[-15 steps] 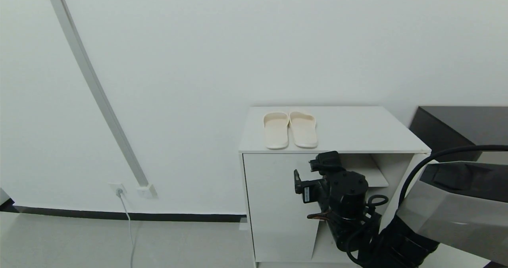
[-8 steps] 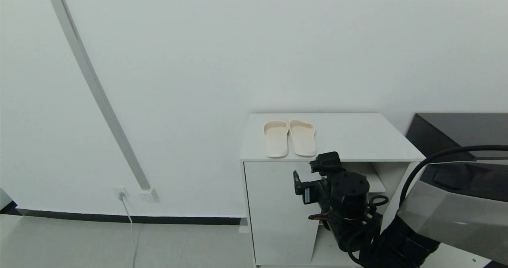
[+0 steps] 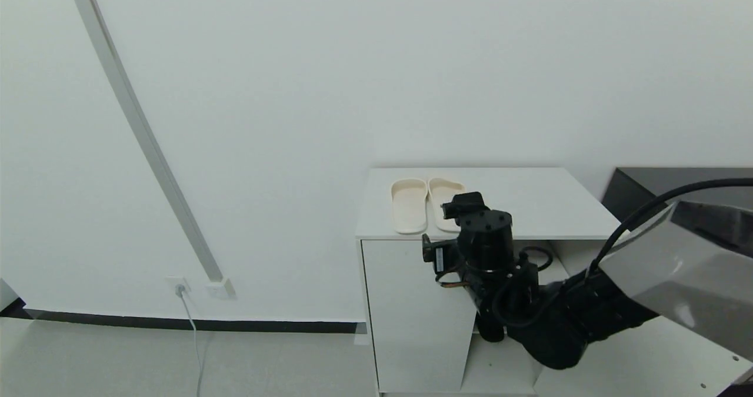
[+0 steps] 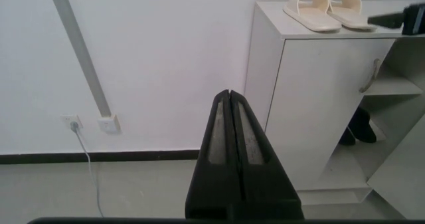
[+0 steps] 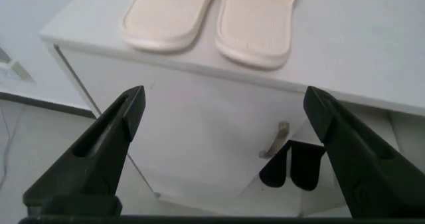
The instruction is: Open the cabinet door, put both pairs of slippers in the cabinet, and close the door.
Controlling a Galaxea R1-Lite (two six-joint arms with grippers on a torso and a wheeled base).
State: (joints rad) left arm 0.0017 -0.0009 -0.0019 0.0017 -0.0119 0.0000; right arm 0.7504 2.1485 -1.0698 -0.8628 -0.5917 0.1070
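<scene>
A cream pair of slippers [image 3: 420, 204] [image 5: 212, 11] [image 4: 329, 10] lies on top of the white cabinet [image 3: 547, 203]. The cabinet's left door [image 3: 412, 309] [image 4: 319, 111] is closed, and its right door [image 3: 647, 356] stands swung open. Inside, low down, a dark pair of slippers [image 5: 295, 164] [image 4: 358, 125] stands on end. My right gripper [image 5: 224, 98] is open, level with the cabinet's top front edge, just short of the cream pair. Well left of the cabinet, my left gripper [image 4: 229, 98] is shut on nothing.
A shelf [image 4: 398, 86] divides the open right half. The left door's handle [image 5: 273, 139] is by its inner edge. Black furniture [image 3: 676, 185] stands right of the cabinet. A wall socket with a cable [image 3: 176, 282] and a slanted conduit [image 3: 135, 120] are on the left.
The head camera tilted between the first two frames. My right arm has risen from in front of the open compartment to the cabinet's top edge, nearer the cream slippers.
</scene>
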